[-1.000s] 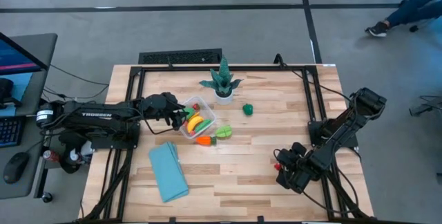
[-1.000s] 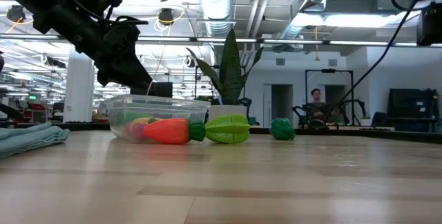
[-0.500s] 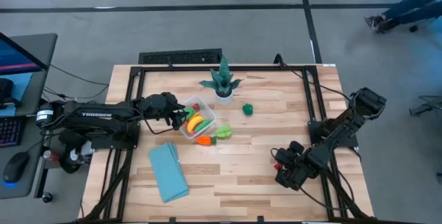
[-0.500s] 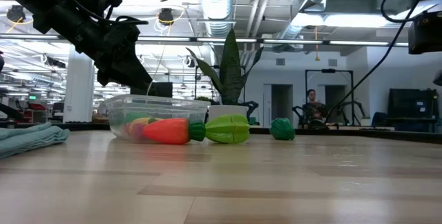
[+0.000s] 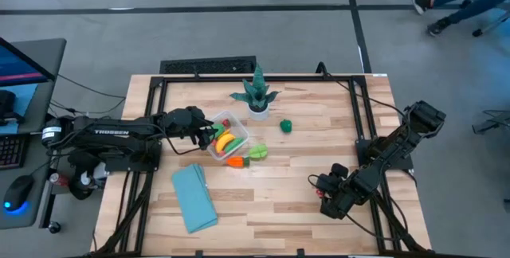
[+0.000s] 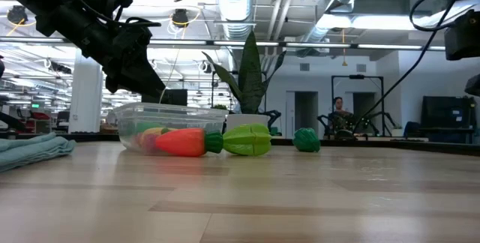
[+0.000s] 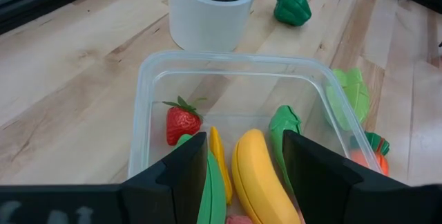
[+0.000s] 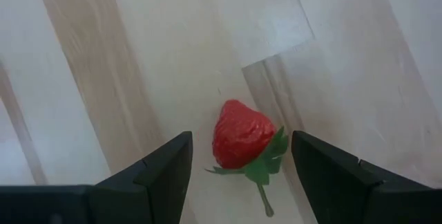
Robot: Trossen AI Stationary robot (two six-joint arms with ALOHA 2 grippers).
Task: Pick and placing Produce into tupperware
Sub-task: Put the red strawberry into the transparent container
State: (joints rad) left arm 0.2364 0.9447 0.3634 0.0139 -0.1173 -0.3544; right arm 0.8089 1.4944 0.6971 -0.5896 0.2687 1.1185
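The clear tupperware sits left of the table's centre. It holds a strawberry, a banana and green pieces. My left gripper stands open just over its left rim, one finger on each side of the banana below. Outside the tupperware lie an orange carrot, a light green piece and a green pepper. At the near right my right gripper points down, open, over a second strawberry lying on the wood between its fingers, untouched.
A spiky teal plant in a white pot stands just beyond the tupperware. A folded light-blue cloth lies at the near left. Bare wood stretches between the tupperware and my right gripper. A person's legs show on the floor at far right.
My right gripper has rolled a little about its own pointing line while staying over the strawberry. The person on the floor beyond the table has stepped along.
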